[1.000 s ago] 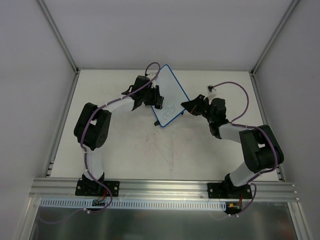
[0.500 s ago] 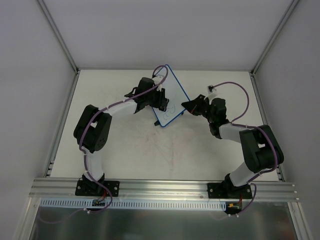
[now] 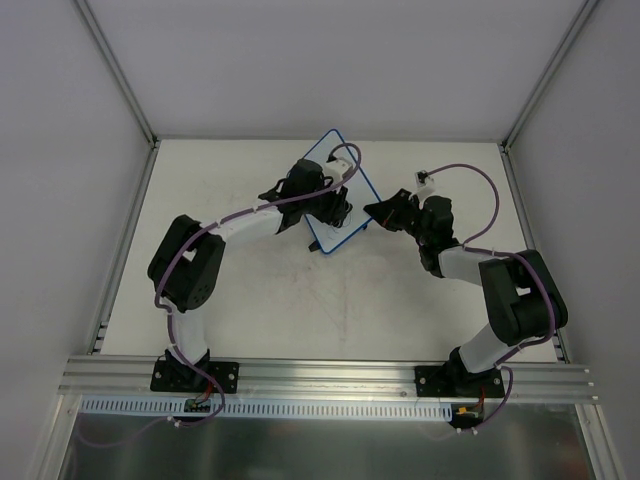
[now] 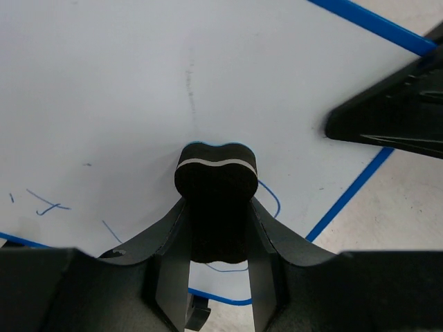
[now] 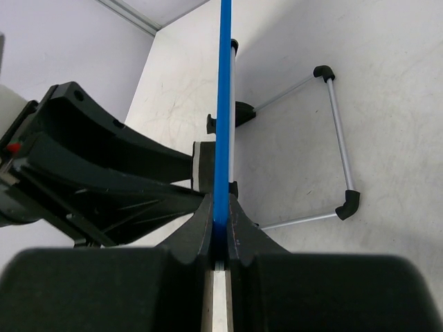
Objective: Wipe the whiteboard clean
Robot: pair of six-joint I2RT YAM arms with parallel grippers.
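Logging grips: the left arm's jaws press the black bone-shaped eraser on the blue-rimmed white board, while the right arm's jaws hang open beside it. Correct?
No. The right wrist view shows the right arm's jaws shut on the edge of the blue-rimmed white board; the left arm's jaws do press the black bone-shaped eraser on it.

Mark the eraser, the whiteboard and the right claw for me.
eraser (image 4: 216, 181): left wrist view, its black head.
whiteboard (image 4: 118, 83): left wrist view, bare white face.
right claw (image 5: 220, 207): right wrist view, between fingertips, at the blue rim.

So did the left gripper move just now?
Yes. The left gripper, holding the eraser, slid right across the whiteboard, toward the right gripper, which stayed put.
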